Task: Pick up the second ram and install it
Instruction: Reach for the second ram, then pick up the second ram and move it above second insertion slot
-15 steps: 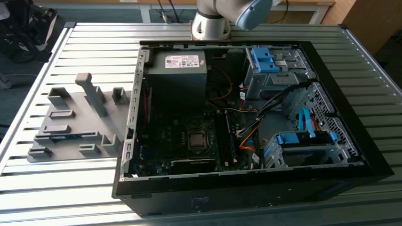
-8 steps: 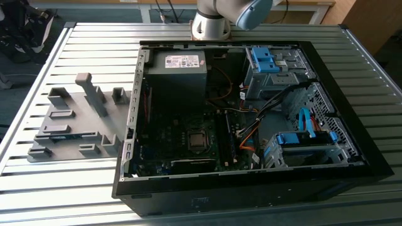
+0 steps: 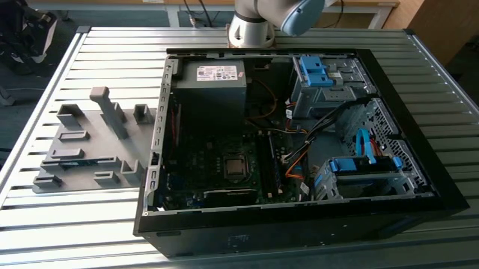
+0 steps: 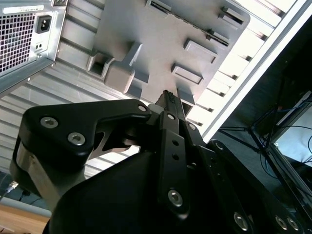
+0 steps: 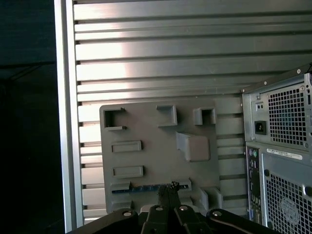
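The pincer (image 5: pixel 168 187) hangs well above the grey holder (image 5: pixel 156 146), and both wrist views show its fingers drawn together with nothing between them: clenched and empty. The ram (image 5: pixel 146 188) is not yet picked up. It sits in a long groove near one edge of the holder, a thin blue-green strip. It looks to be standing on edge, I'd say so that its upper edge is offered to a grip from straight above. In the first wrist view the pincer tips line up over that groove, towards one end of the strip.

The holder lies flat on the slatted bench (image 5: pixel 146 48), just beside the case (image 3: pixel 299 140), on the exterior view's left. The case lies on its side with the panel off and the board facing up. That looks like a deliberate layout, letting the arm (image 3: pixel 250 25) work on both holder and board from above.
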`<control>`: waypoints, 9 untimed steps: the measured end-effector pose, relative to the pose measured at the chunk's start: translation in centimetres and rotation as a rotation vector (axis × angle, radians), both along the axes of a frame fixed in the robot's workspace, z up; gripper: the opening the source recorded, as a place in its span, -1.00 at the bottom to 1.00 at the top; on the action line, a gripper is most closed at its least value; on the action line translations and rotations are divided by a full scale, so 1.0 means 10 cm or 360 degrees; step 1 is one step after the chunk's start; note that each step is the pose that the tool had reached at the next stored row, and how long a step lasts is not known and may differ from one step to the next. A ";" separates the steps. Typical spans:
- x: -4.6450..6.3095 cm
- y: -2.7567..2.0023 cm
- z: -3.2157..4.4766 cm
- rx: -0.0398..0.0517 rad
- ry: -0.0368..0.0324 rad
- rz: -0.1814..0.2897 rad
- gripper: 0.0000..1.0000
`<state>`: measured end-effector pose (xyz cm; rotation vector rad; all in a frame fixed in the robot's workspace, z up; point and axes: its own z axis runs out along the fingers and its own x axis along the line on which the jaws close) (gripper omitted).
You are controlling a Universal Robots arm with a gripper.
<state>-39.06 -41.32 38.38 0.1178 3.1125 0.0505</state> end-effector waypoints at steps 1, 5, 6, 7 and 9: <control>0.00 0.000 0.000 0.0000 0.0000 0.0000 -0.79; -0.01 0.000 0.000 0.0000 0.0000 0.0000 -0.79; -0.01 0.000 0.000 0.0000 0.0000 0.0000 -0.79; -0.01 0.000 0.000 0.0000 0.0000 0.0000 -0.79; -0.01 0.000 0.000 0.0000 0.0000 0.0000 -0.79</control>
